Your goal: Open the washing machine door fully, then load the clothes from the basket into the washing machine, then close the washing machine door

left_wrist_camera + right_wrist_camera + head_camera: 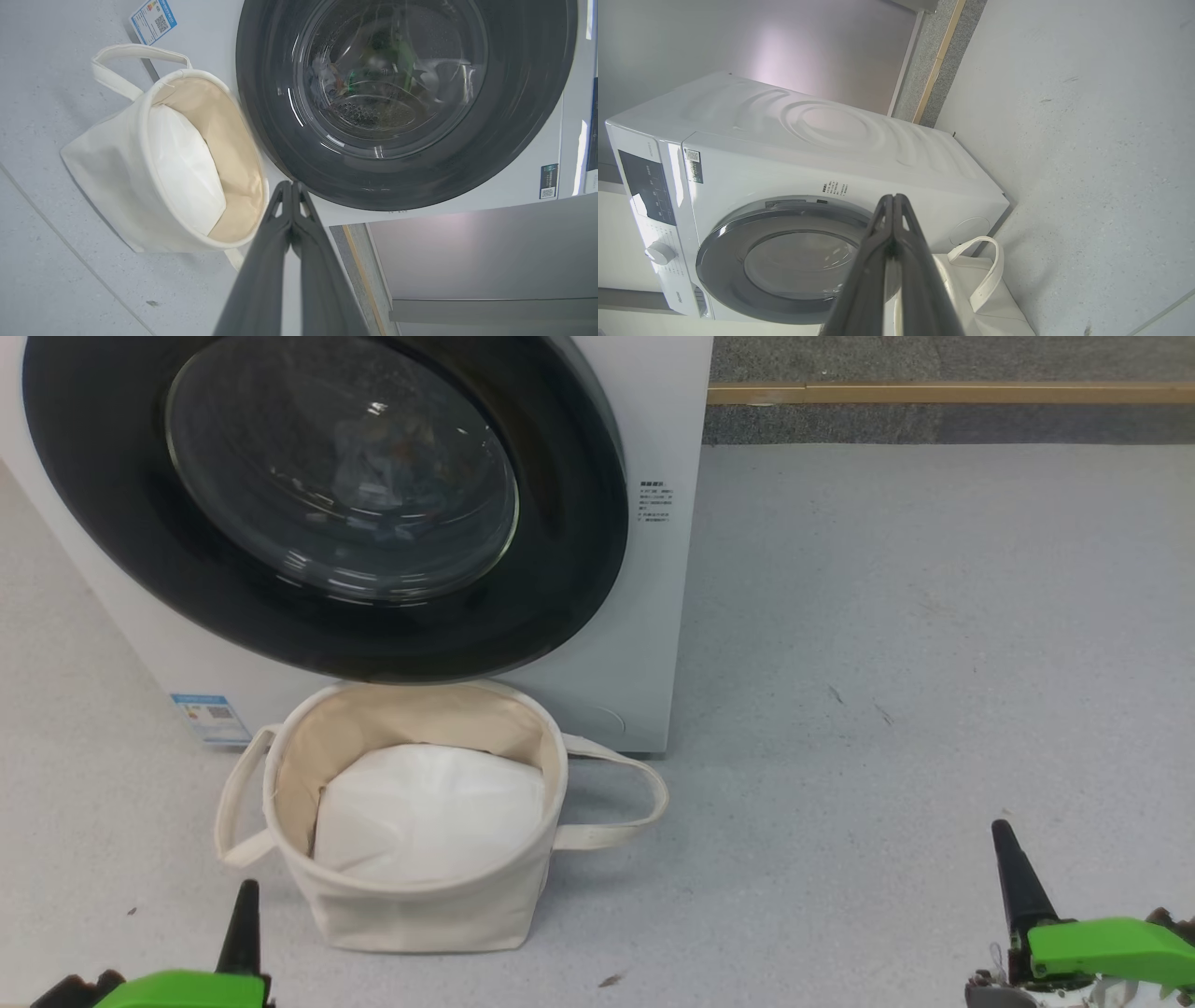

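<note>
Grey floor (934, 616), basket (420, 915), washing machine (644, 644), left end effector (247, 891) and right end effector (1005, 835) closed

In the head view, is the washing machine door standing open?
No, the washing machine door lies flat against the front of the washing machine, its black rim covering the opening.

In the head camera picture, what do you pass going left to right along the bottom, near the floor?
left end effector → basket → right end effector
</note>
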`<state>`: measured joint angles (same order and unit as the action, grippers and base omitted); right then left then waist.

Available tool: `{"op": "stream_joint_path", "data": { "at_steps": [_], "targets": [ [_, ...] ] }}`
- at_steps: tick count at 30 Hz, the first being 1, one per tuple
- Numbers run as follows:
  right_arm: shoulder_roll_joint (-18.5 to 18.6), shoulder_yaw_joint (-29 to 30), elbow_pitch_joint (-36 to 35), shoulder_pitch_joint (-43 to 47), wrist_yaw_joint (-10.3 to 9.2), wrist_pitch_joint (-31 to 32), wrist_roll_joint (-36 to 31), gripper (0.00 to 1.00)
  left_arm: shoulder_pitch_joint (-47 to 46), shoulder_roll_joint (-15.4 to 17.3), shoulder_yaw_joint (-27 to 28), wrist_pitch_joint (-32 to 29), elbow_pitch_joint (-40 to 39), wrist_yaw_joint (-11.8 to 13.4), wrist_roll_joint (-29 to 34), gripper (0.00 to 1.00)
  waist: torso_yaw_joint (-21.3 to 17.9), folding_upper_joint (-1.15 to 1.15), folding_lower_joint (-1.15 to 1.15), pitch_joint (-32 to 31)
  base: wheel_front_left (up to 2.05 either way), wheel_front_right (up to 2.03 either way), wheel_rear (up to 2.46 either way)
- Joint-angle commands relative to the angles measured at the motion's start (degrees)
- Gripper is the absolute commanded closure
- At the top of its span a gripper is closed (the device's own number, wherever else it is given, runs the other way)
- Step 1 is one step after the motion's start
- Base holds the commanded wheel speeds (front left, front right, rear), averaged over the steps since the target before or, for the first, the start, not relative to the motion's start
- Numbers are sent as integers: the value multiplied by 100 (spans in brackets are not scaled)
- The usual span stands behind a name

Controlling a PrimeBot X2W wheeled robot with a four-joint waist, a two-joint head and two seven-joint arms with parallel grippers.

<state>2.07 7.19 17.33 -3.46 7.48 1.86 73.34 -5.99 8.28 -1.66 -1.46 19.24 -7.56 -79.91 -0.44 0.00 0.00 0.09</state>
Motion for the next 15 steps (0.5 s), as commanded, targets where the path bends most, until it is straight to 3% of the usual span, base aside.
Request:
{"op": "stream_joint_path", "data": {
  "at_steps": [1,15],
  "targets": [
    [61,-70,-243,-271,1,57,120,100,-149,25,223,-25,-226,6,-86,100,1,0,0,0,0,0,0],
    [71,-69,-286,-274,1,265,1025,100,-85,-260,525,-268,-375,7,-674,100,23,0,0,4,0,0,0]
  ]
}}
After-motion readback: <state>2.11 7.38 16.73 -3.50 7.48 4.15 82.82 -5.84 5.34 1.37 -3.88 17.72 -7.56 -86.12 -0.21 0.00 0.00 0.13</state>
